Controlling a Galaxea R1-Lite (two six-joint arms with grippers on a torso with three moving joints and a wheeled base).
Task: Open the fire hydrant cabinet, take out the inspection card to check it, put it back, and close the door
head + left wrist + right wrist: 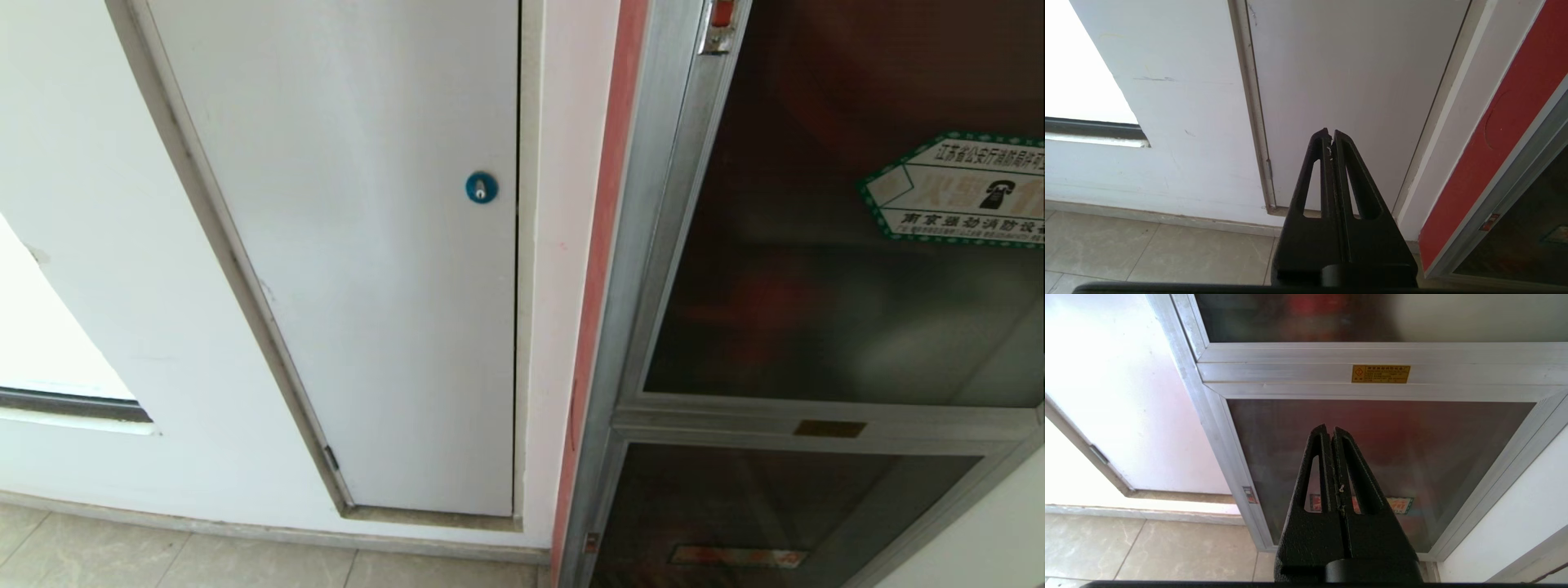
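The fire hydrant cabinet [645, 269] fills the right of the head view, silver-framed with dark glass and red edging. Its upper door [816, 286] is closed and carries a green-bordered hexagonal sticker [955, 192]. The inspection card is hidden. Neither arm shows in the head view. In the right wrist view, my right gripper [1331, 430] is shut and empty, held off the cabinet's lower glass panel [1412, 437]. Over in the left wrist view, my left gripper [1330, 134] is also shut and empty, facing the white panel door [1351, 81].
A white panel door [359, 245] with a blue lock [481, 187] sits left of the cabinet. A red latch [718, 20] shows at the upper door's top left corner. A small brass plate [1380, 373] marks the rail between the glass panels. Beige floor tiles [204, 563] run below.
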